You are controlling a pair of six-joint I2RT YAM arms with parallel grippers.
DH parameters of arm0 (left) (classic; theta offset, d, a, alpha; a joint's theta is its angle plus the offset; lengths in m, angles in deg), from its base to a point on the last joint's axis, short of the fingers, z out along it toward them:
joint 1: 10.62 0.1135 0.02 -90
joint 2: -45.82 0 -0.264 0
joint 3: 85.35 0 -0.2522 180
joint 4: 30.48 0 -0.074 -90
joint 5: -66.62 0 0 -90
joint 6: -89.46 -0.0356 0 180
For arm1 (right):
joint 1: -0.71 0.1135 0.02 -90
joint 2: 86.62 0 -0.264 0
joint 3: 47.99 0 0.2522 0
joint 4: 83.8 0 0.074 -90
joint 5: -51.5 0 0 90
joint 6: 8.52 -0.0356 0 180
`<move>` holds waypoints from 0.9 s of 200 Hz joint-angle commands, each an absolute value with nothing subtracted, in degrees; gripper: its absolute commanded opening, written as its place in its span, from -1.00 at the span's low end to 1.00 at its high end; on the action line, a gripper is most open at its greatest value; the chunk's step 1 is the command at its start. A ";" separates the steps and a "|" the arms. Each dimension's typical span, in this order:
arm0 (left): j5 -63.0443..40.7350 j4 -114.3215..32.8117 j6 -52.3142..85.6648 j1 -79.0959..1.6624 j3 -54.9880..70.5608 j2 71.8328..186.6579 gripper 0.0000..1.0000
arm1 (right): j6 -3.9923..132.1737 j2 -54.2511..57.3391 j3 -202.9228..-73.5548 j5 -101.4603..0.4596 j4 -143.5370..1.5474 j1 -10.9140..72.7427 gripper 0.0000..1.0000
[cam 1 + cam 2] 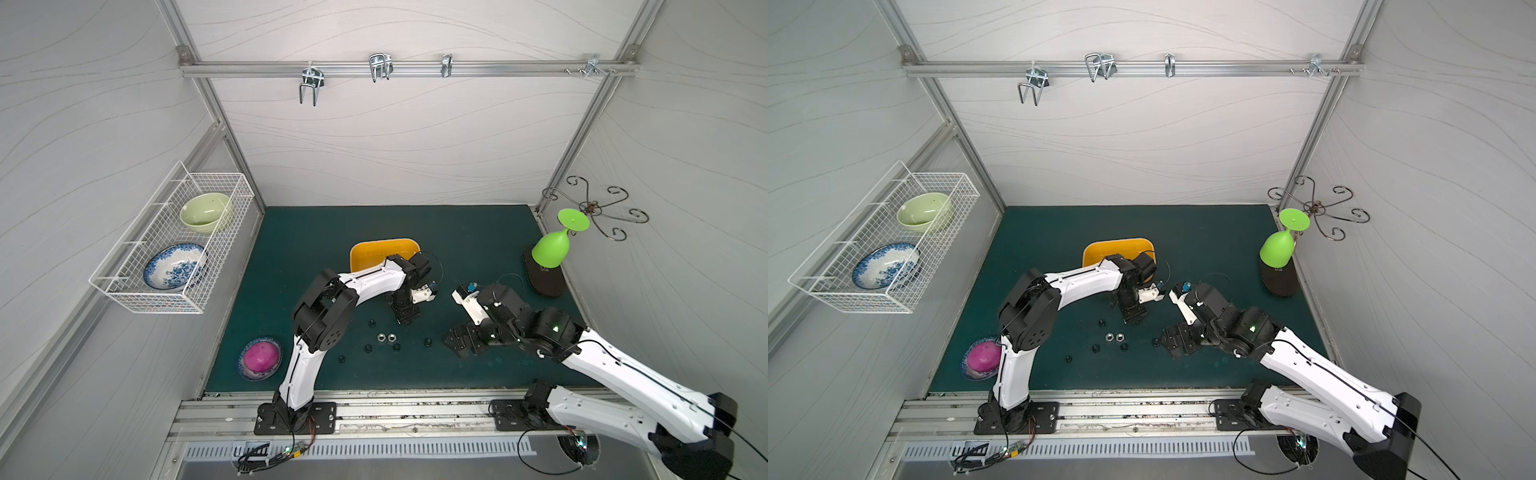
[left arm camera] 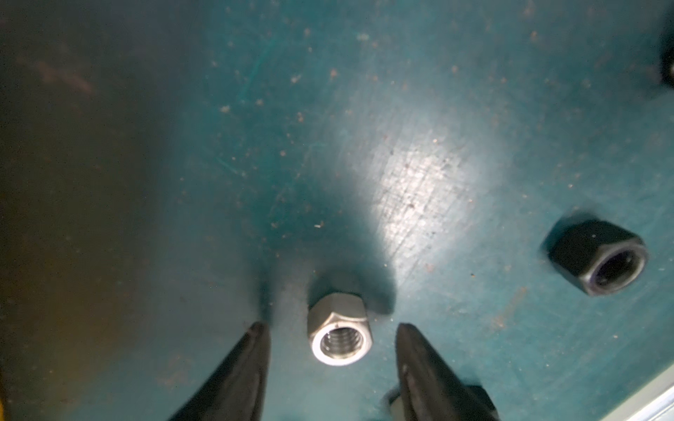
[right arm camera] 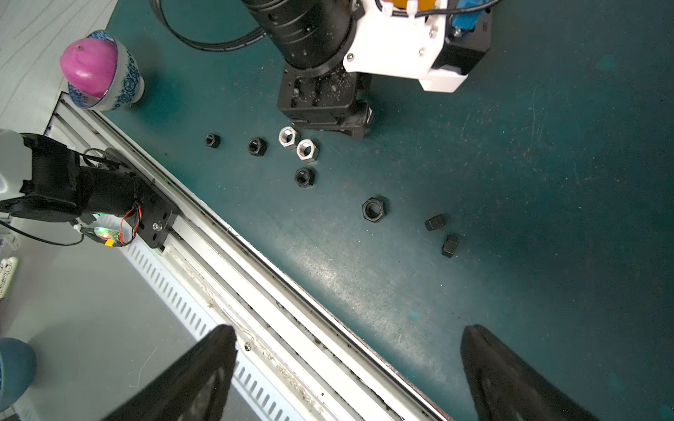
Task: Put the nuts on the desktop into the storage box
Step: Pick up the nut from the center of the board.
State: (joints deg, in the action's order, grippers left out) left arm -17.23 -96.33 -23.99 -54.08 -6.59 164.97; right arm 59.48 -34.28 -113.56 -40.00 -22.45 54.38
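Note:
Several small nuts lie on the teal desktop [image 1: 478,232]: two silver ones [image 1: 380,337] [image 1: 391,338] side by side, with black ones [image 1: 367,348] [image 1: 427,342] around them. The yellow storage box [image 1: 374,249] stands behind, partly hidden by my left arm. My left gripper [image 2: 332,326] points down at the desktop, open, its fingertips [image 2: 260,328] on either side of a silver nut [image 2: 339,335] with a gap on each side. A black nut [image 2: 598,260] lies close by. My right gripper [image 3: 348,335] hovers wide open and empty over the desktop's front edge, right of the nuts [image 3: 374,209].
A patterned bowl [image 1: 260,358] holding a pink object sits at the front left corner. A green goblet [image 1: 550,249] hangs over a dark stand at the right edge. A white wire basket [image 1: 174,241] with two bowls hangs on the left wall. An aluminium rail [image 1: 395,411] edges the front.

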 commanded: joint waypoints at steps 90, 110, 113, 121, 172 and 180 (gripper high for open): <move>-19.32 -96.66 -24.51 -55.33 -6.82 167.08 -0.36 | 59.81 -33.92 -115.45 -37.32 -21.44 54.77 0.98; -19.44 -96.64 -24.59 -55.35 -7.08 165.85 -0.36 | 59.81 -33.89 -115.46 -37.14 -21.44 54.76 0.98; -19.43 -96.78 -24.69 -55.28 -7.13 165.68 -0.36 | 59.77 -33.90 -115.45 -37.18 -21.44 54.76 0.98; -19.35 -97.05 -24.80 -55.29 -7.34 165.24 -0.36 | 59.87 -33.95 -115.53 -37.10 -21.44 54.76 0.98; -18.22 -100.42 -25.35 -55.22 -10.02 162.16 -0.36 | 59.98 -33.77 -116.62 -36.48 -21.18 54.76 0.98; -18.22 -101.05 -25.48 -55.25 -10.48 161.53 -0.36 | 60.06 -33.88 -116.81 -36.51 -21.20 54.76 0.98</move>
State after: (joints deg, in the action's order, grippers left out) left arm -19.55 -97.64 -24.47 -54.93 -6.85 165.21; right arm 59.48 -33.80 -114.83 -37.18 -22.10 54.38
